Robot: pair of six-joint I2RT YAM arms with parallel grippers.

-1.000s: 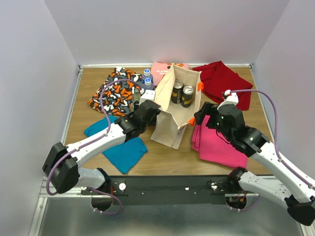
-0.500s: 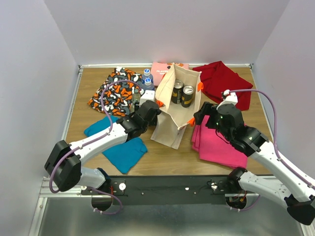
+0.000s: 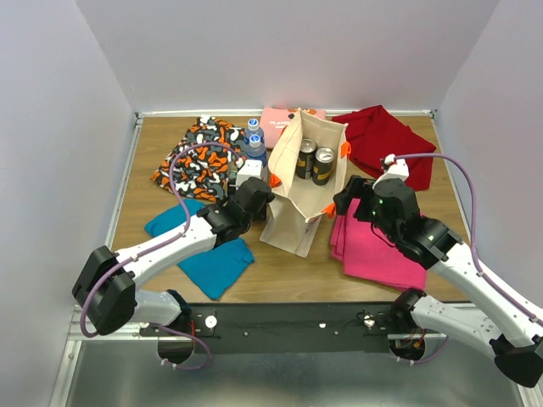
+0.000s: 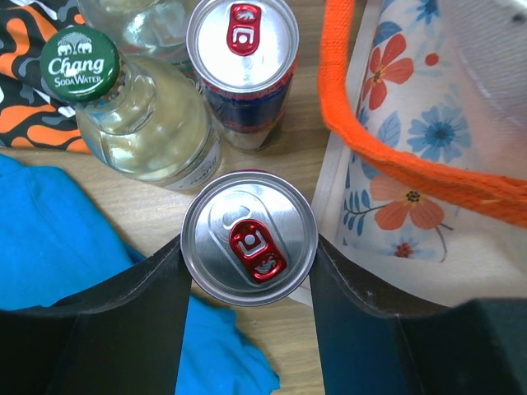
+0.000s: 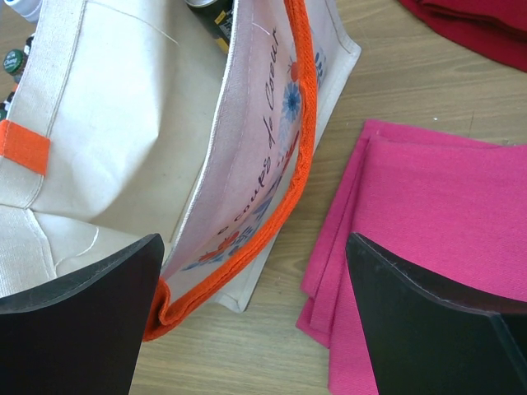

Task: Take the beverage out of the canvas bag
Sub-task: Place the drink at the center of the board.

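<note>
From above, the canvas bag (image 3: 293, 216) stands upright in the middle of the tabletop (image 3: 280, 271) with its top open. Two dark cans (image 3: 322, 166) stand inside it. The left gripper (image 3: 259, 200) is just beside the bag's left side. The right gripper (image 3: 344, 199) is just beside its right side, by an orange handle (image 3: 329, 209). A blue cloth (image 3: 208, 259) lies near left and a pink cloth (image 3: 377, 246) near right. A red cloth (image 3: 386, 140) lies far right and a spotted cloth (image 3: 199, 157) far left.

In the left wrist view, the left gripper (image 4: 249, 259) has its jaws pressed on both sides of a can (image 4: 249, 243) with a silver top and a red tab. This can is held above the tabletop (image 4: 156, 210), outside the canvas bag (image 4: 387, 214), just to the bag's left. A second can (image 4: 241, 37) and a glass bottle (image 4: 144, 123) with a green cap stand just beyond it. The blue cloth (image 4: 49, 239) lies on the left.

In the right wrist view, the right gripper (image 5: 254, 247) has its jaws spread wide and grips nothing. The orange rim of the canvas bag (image 5: 123, 132) runs between them, close to the left finger (image 5: 78, 309). The pink cloth (image 5: 428, 197) lies on the right.
</note>
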